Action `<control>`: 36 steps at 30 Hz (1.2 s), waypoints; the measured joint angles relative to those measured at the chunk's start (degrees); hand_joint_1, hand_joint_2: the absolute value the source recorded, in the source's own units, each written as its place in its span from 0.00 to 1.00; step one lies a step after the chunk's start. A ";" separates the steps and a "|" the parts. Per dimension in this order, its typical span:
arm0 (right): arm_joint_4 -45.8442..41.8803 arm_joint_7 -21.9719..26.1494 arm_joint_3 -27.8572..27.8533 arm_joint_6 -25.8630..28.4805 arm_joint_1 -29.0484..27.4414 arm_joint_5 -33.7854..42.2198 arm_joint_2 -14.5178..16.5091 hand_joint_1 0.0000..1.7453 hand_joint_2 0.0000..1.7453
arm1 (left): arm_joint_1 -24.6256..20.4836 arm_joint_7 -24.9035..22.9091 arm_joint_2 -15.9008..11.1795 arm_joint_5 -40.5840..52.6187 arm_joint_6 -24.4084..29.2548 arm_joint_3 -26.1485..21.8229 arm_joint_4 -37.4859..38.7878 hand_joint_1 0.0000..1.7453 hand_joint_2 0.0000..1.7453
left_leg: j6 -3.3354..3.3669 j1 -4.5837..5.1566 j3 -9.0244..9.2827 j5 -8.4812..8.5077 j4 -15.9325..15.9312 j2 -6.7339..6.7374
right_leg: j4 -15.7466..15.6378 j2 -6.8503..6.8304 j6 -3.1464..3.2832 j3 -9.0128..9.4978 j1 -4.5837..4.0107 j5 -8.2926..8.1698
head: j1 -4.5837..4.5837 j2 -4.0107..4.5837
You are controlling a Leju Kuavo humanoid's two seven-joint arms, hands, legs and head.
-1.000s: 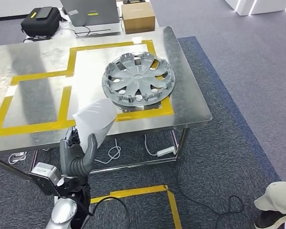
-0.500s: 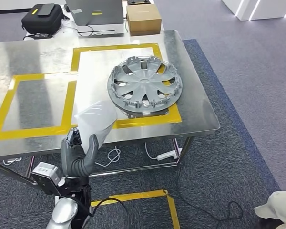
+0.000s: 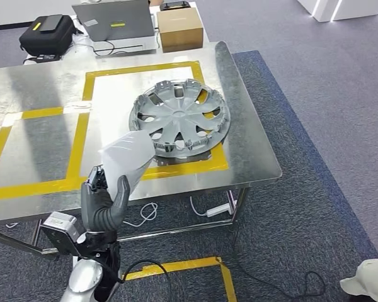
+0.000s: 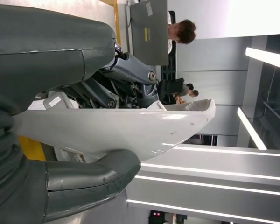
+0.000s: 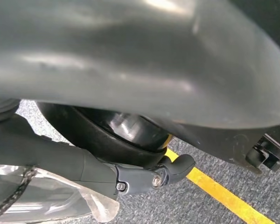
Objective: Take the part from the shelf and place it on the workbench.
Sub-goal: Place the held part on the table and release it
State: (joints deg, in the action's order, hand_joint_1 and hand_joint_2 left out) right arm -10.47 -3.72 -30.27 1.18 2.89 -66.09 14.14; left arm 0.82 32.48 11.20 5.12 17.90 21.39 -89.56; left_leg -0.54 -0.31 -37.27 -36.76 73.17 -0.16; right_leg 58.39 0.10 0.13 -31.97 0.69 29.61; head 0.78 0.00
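My left hand (image 3: pixel 101 204) grips a white curved plastic part (image 3: pixel 126 157) and holds it up in front of the near edge of the steel workbench (image 3: pixel 254 151). In the left wrist view the white part (image 4: pixel 114 128) sits between the thick grey thumb (image 4: pixel 89 179) and the darker fingers (image 4: pixel 131 70) on its other side. A silver hubcap (image 3: pixel 180 116) lies on the bench inside a yellow-taped square, just beyond the held part. My right hand (image 5: pixel 96 163) hangs low over grey carpet with a yellow tape line; its grip is unclear.
A laptop (image 3: pixel 113 19), a cardboard box (image 3: pixel 180 28) and a black bag (image 3: pixel 46 31) lie past the bench's far edge. Cables and a power strip (image 3: pixel 218 209) lie under the bench. A person's cap (image 3: pixel 368 283) shows at the lower right.
The whole picture has swung right and then back left, so the camera moved. My left hand keeps the same hold on the white part.
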 joint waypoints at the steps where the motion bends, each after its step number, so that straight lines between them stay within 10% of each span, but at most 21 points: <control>1: 0.00 0.01 0.00 -0.04 -0.04 -0.04 0.00 0.00 0.00 | 0.01 -0.03 -0.03 -0.08 -0.02 -0.01 0.05 1.00 1.00 | 0.04 0.00 -1.82 -0.01 2.52 0.00 | 0.00 0.06 0.04 0.34 -0.04 0.29 | 0.01 0.00; 5: 0.02 0.09 0.00 -0.09 -0.12 -0.17 0.04 0.00 0.00 | -0.05 -0.15 -0.04 -0.19 -0.15 -0.01 0.21 1.00 1.00 | 1.29 0.32 -0.14 8.94 -6.44 0.01 | -0.03 0.41 -0.29 2.42 -0.27 1.77 | -0.03 0.00; 7: 0.05 0.10 0.00 -0.16 -0.16 -0.26 0.11 0.00 0.00 | -0.15 -0.15 0.01 -0.20 -0.33 -0.01 0.25 1.00 1.00 | 2.01 0.66 1.73 10.51 -11.40 0.03 | -0.07 0.42 -0.85 2.87 -0.39 2.39 | -0.02 0.00; 12: 0.02 0.04 0.01 -0.31 -0.09 -0.77 0.15 0.00 0.00 | -0.53 0.55 0.32 -0.42 -1.50 0.04 0.28 1.00 1.00 | 2.65 0.19 3.11 9.74 -14.15 -0.04 | 1.51 0.14 -2.30 1.89 -0.47 3.94 | -0.08 0.00; 15: -0.08 0.11 0.05 -0.48 0.23 -1.38 0.06 0.00 0.00 | -1.60 1.74 0.55 -0.55 -2.55 0.28 0.36 1.00 1.00 | 3.12 0.03 3.57 9.40 -14.40 0.10 | 12.42 0.15 -2.94 -4.36 -0.48 7.99 | -0.28 0.00; 17: -0.17 0.11 0.07 -0.58 0.53 -1.71 -0.06 0.00 0.00 | -2.32 2.27 0.60 -0.40 -2.86 0.48 0.44 1.00 1.00 | 3.17 0.04 3.94 9.05 -14.40 0.08 | 15.81 0.13 -3.17 -7.05 -0.49 7.51 | -0.31 0.00; 21: -0.17 0.04 0.09 -0.96 0.50 -2.12 -0.10 0.00 0.00 | -3.32 2.76 0.71 0.18 -2.96 0.63 0.55 1.00 1.00 | 2.52 0.22 5.18 8.02 -14.24 -0.16 | 3.31 0.06 -2.99 -2.41 -0.32 -0.73 | -0.33 0.00; 27: -0.16 0.15 1.05 -1.90 0.42 -4.62 -0.10 0.00 0.00 | -10.32 4.54 0.43 8.91 -4.27 3.36 1.37 1.00 1.00 | 0.92 0.37 4.10 6.65 -12.19 -0.17 | -0.17 0.06 -0.98 -0.79 -0.19 -0.85 | 0.06 0.00; 31: -0.17 0.11 1.69 -2.22 0.40 -5.16 -0.14 0.00 0.00 | -14.58 4.66 -0.02 10.88 -5.08 4.74 2.31 1.00 1.00 | 0.05 0.00 -2.08 1.28 1.11 -0.07 | -0.26 0.09 -0.29 -0.30 -0.05 -0.64 | 0.33 0.00; 33: -0.17 0.13 1.85 -2.37 0.37 -5.43 -0.15 0.00 0.00 | -15.46 4.90 -0.36 12.05 -4.92 5.08 2.82 1.00 1.00 | 0.08 -0.08 -2.90 3.05 1.63 -0.07 | -0.25 0.36 -0.27 0.04 -0.05 -0.44 | 0.37 0.00; 36: -0.19 0.14 2.24 -3.05 0.42 -6.35 -0.16 0.00 0.00 | -18.54 5.84 -1.00 16.78 -4.47 5.87 4.03 1.00 1.00 | 0.62 0.03 0.99 9.46 -8.82 -0.07 | -0.21 0.48 -0.66 0.63 -0.16 0.04 | 0.34 0.00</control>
State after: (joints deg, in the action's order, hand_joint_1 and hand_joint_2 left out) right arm -10.66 -3.58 -28.04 -1.87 3.31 -72.44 13.98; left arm -17.72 38.32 10.20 21.90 13.42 27.26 -85.53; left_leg 0.08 -0.28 -36.27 -27.30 64.35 -0.23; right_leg 58.18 0.58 -0.53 -31.34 0.53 29.64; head 1.12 0.00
